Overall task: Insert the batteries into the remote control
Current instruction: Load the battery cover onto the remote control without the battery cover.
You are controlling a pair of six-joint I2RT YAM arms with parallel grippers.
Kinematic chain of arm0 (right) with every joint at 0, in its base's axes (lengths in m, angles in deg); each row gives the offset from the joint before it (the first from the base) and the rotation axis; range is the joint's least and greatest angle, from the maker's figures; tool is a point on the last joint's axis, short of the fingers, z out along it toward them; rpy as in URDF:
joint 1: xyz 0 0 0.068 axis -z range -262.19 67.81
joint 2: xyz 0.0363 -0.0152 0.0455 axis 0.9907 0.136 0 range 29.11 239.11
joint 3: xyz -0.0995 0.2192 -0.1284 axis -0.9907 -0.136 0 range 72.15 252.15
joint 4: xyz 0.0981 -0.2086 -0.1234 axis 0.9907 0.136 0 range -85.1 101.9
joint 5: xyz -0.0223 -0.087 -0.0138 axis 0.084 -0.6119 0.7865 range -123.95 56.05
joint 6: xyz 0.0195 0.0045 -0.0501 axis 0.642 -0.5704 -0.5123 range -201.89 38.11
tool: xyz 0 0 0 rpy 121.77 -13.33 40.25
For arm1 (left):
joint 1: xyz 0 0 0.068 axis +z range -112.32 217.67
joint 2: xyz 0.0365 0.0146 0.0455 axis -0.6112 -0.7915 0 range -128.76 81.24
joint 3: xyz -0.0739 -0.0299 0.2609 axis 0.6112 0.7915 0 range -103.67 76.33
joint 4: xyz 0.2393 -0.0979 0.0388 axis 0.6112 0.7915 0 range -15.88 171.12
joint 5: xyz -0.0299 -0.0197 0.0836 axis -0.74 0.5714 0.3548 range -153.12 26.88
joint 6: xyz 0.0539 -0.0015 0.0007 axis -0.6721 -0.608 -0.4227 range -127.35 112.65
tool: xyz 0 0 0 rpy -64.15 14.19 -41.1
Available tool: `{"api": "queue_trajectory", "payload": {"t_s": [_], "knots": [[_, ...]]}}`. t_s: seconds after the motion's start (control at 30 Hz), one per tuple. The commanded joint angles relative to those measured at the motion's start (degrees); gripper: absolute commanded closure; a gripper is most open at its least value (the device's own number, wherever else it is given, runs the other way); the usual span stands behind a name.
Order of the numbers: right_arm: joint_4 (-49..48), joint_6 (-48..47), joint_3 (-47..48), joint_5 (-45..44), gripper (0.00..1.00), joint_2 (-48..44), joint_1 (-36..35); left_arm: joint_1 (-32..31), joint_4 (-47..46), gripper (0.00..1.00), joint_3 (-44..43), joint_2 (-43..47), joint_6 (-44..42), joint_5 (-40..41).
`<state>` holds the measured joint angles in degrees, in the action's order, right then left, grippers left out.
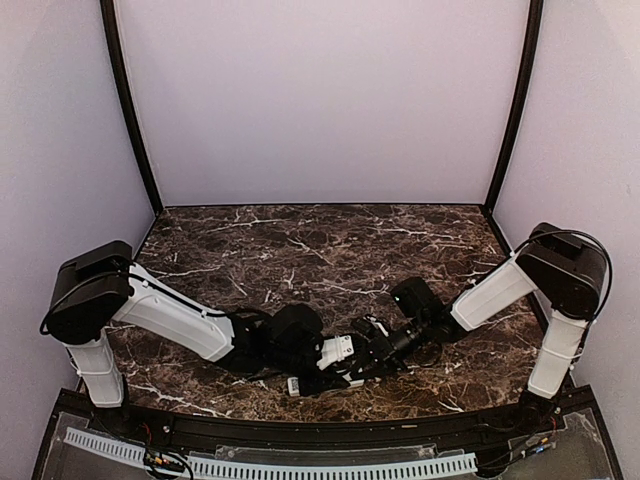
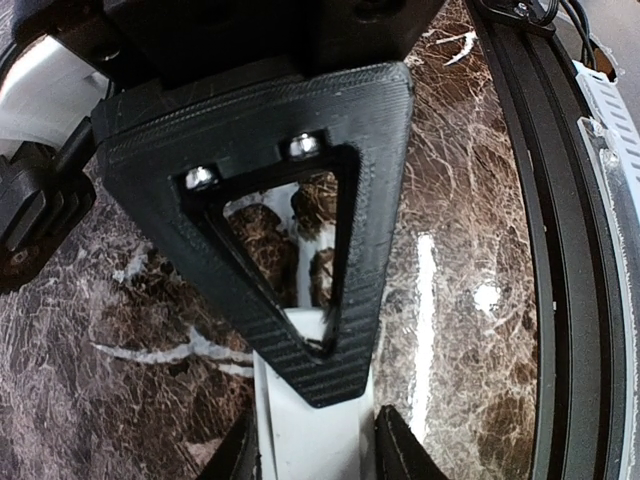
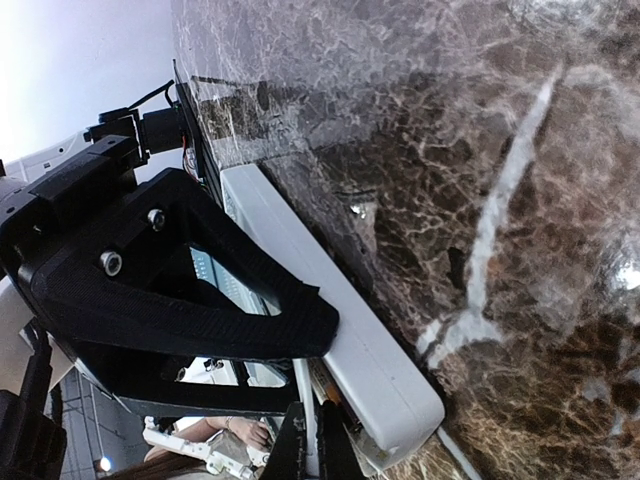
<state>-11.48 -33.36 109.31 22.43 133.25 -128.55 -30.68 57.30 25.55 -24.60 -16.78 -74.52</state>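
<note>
One remote control [image 2: 312,425] and two grippers are counted. The remote control is clasped by its long sides in the left gripper [image 2: 320,455]. The right gripper [image 3: 312,450], just beside the remote control's end, is pressed fully together; whether anything is pinched there cannot be told. Much of the remote control is hidden by black finger frames. A dark, white-veined marble tabletop [image 1: 320,250] lies beneath it, and pale lilac walls [image 1: 320,100] stand beyond.
</note>
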Motion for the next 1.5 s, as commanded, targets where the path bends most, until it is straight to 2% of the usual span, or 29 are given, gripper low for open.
{"api": "queue_trajectory", "payload": {"t_s": [0.0, 0.13, 0.27, 0.7, 1.0, 1.2, 1.47], "knots": [[0.6, -0.1, 0.0, -4.0, 1.0, 1.0, -1.0, -0.7, 1.9, 0.83, -1.2, -2.0, -1.2, -3.3], [0.8, -0.1, 0.1, -4.0, 0.99, 0.8, -1.0, -0.7, 2.9, 0.91, -0.6, -2.0, -1.5, -3.6], [3.0, -1.0, 1.0, -4.6, 0.92, -0.3, -1.0, -0.7, 3.8, 1.0, 0.2, -2.0, -1.8, -3.3], [11.9, -4.9, 3.8, -7.2, 0.8, -3.2, -0.8, -0.7, 4.4, 1.0, 1.5, -1.9, -1.7, -3.0], [21.9, -8.2, 6.5, -11.4, 0.71, -7.5, -0.8, -0.7, 4.5, 1.0, 1.8, -1.8, -1.6, -2.8], [22.5, -8.6, 7.7, -11.4, 0.69, -6.4, -0.8, -0.7, 4.4, 1.0, 1.8, -1.7, -1.5, -2.8], [28.6, -10.4, 8.6, -15.7, 0.69, -8.1, -0.8, -0.7, 4.9, 1.0, 1.8, -1.4, -1.8, -2.7]]}}
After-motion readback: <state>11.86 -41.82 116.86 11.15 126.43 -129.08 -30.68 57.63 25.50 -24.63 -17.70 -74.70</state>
